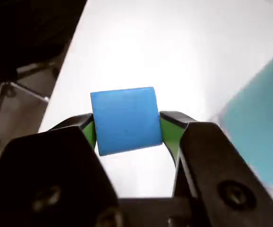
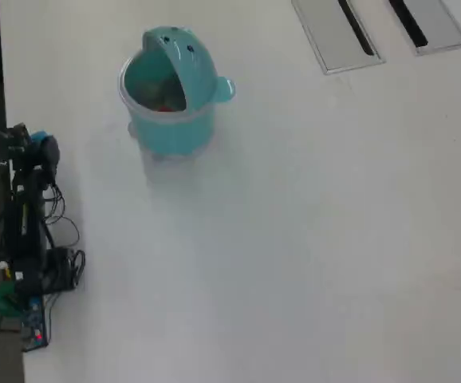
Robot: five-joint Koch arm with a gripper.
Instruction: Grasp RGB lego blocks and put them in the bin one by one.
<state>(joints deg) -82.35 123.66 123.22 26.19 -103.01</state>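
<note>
In the wrist view the pincer is clenched on the blue lego block, its green-lined jaws pressing the cube's two sides above the white worktop. In the overhead view the teal bin stands on the worktop with its domed lid flipped open, something red inside, the arm at the left edge.

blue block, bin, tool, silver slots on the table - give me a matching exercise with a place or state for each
Things:
1. blue block
2. bin
3. tool
4. silver slots

Places or states:
A. top right of the overhead view, set in the table
B. shut on a cube
C. lid tipped open, something red inside
D. clamped between green pads

Pairs: 1-D, 2-C, 3-B, 4-A
</note>
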